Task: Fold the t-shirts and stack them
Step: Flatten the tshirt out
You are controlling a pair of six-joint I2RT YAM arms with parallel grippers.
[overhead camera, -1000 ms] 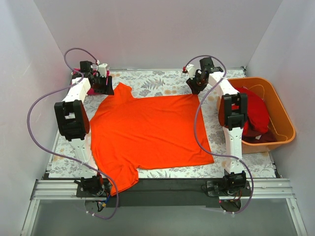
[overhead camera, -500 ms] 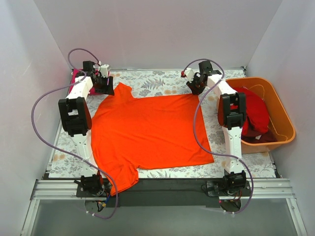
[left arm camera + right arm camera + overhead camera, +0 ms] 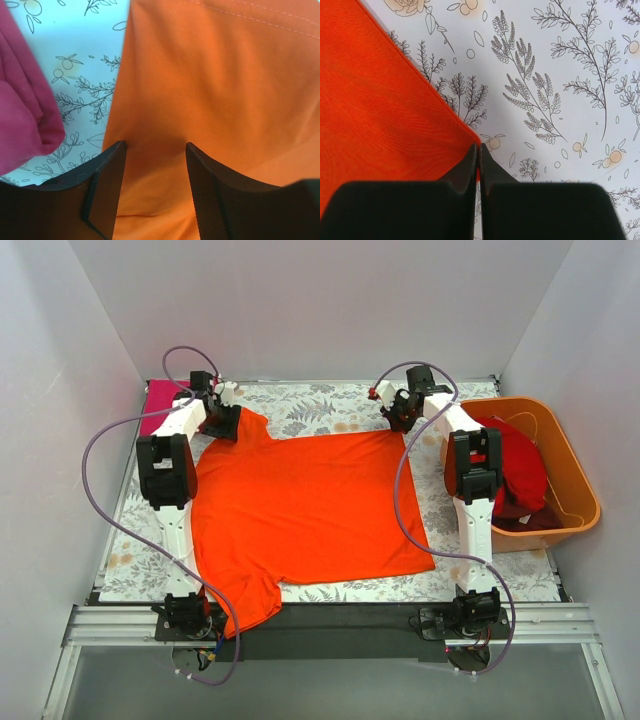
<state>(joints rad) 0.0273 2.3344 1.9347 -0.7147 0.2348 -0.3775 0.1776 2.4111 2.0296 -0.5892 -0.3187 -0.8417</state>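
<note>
A rigid orange plastic tub [image 3: 583, 502] sits at the right edge of the table, just beside the right arm. It holds a deep red cloth t-shirt [image 3: 518, 472], crumpled in a heap that fills most of the tub's floor.

The table is covered by a white sheet printed with grey leaves and small oranges [image 3: 330, 408]. A bright orange cloth t-shirt [image 3: 300, 505] lies spread flat over the middle of it, with one sleeve at the far left and the other hanging over the near edge by the left arm's base. A magenta-pink cloth t-shirt [image 3: 160, 400] lies folded at the far left corner, near the orange sleeve.

The left gripper [image 3: 222, 422] is over that far sleeve. Its black fingers [image 3: 107, 185] stand apart with orange cloth showing between them and nothing pinched, and the magenta cloth lies just to one side. The right gripper [image 3: 393, 415] is at the shirt's far right corner. Its fingers [image 3: 465, 170] are pressed together on the very tip of the hem, a sliver of orange showing in the seam between them.

Plain pale walls [image 3: 320, 310] close in the far side and both flanks. A metal rail [image 3: 330, 625] runs along the near edge, and purple cables [image 3: 100, 500] loop from both arms.
</note>
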